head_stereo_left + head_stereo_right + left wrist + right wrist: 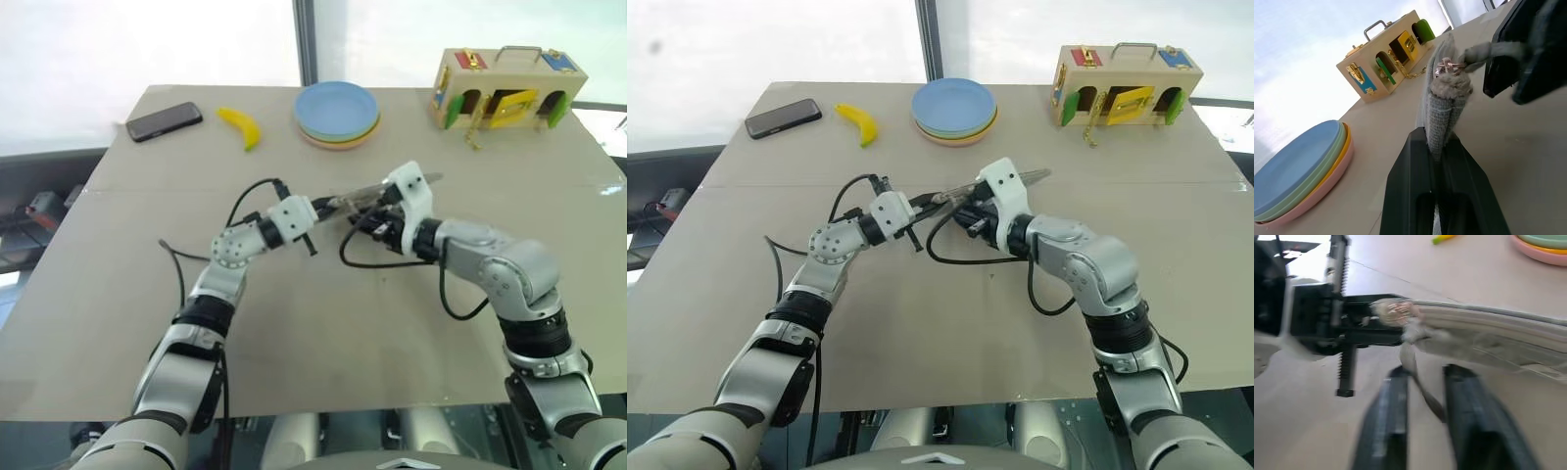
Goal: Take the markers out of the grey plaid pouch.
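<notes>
The grey plaid pouch was held edge-up above the table, its near end clamped in the closed left gripper, its length running away toward the right gripper, nearly closed around the zip-pull strap.

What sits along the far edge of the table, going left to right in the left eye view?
Black phone → yellow banana → stack of coloured plates → wooden box with coloured latches and doors.
</notes>
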Motion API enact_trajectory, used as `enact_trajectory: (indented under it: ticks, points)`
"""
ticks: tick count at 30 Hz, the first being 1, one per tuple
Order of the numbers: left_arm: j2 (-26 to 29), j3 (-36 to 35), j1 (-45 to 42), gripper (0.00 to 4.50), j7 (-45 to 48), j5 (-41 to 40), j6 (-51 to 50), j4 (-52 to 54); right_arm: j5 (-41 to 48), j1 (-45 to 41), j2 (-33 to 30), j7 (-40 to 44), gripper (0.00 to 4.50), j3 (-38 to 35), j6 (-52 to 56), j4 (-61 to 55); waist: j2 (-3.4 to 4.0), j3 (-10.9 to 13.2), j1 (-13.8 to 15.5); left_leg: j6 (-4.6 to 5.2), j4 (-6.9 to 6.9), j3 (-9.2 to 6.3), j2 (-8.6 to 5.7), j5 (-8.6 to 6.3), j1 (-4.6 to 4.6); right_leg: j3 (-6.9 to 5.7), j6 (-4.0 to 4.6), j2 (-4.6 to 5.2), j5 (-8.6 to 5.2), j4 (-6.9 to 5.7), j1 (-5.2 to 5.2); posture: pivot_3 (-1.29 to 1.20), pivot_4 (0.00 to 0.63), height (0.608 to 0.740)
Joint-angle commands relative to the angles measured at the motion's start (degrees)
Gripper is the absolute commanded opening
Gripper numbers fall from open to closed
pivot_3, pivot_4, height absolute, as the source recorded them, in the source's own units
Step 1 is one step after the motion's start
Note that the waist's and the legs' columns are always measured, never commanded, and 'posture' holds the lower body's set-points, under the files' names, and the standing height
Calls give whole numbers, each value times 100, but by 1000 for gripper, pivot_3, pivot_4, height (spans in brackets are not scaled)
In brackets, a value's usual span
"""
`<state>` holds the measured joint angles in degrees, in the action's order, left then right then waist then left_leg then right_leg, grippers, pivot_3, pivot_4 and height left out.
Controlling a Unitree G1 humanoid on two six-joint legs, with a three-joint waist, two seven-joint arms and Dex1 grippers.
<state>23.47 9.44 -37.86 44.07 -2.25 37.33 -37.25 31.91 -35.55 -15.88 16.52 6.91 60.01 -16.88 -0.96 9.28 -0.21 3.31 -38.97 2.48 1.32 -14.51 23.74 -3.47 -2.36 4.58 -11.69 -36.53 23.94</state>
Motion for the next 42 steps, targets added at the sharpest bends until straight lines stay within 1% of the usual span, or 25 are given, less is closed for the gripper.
enact_trajectory:
  ticks: [1,6,9,14,18,29,40,41,42]
  points:
    - [41,-87,54,0,55,-34,218,227,-104,-138,-74,-206,61,-458,11,-103,0,0,-3,0,0,0,0,0,0,1,0,0,0,1,0,0,150,740]
    - [18,-106,152,0,82,-65,220,283,-352,7,-326,-558,61,-1015,32,-27,1,0,-6,0,1,0,0,0,0,0,0,0,0,1,1,0,150,740]
    - [-16,-113,271,0,104,-132,132,474,-508,88,-545,-700,61,-1231,3,69,1,0,-10,0,1,1,1,0,1,1,0,1,0,1,1,0,150,740]
    - [-63,-151,463,0,172,-277,-101,806,-737,155,-925,-794,61,-1347,-157,277,1,1,-17,0,2,2,2,0,0,3,0,1,0,2,1,0,150,740]
    - [-47,-164,603,0,288,-347,-275,1029,-903,108,-1080,-952,61,-1451,-339,487,2,1,-21,0,2,3,2,0,0,5,0,1,0,2,2,0,150,740]
    - [9,-202,616,0,289,-327,-343,1039,-1060,251,-1404,-1020,61,-1785,-215,488,4,2,-15,1,8,9,3,0,1,12,-1,-1,-1,4,9,0,150,740]
    - [-28,-188,557,0,295,-320,-336,966,-1158,515,-1538,-1004,61,-1836,-105,242,7,4,-17,1,16,13,5,0,1,15,-1,-2,-1,12,10,0,150,740]
    - [-37,-188,551,0,301,-333,-360,960,-1116,569,-1759,-771,61,-1648,32,97,7,4,-17,1,17,13,5,0,1,15,-1,-2,-1,13,10,0,150,740]
    - [-48,-185,543,0,306,-341,-380,955,-980,770,-2027,-374,297,-1441,55,-285,16,10,8,1,17,13,5,0,2,16,-1,-2,-1,14,10,0,150,740]
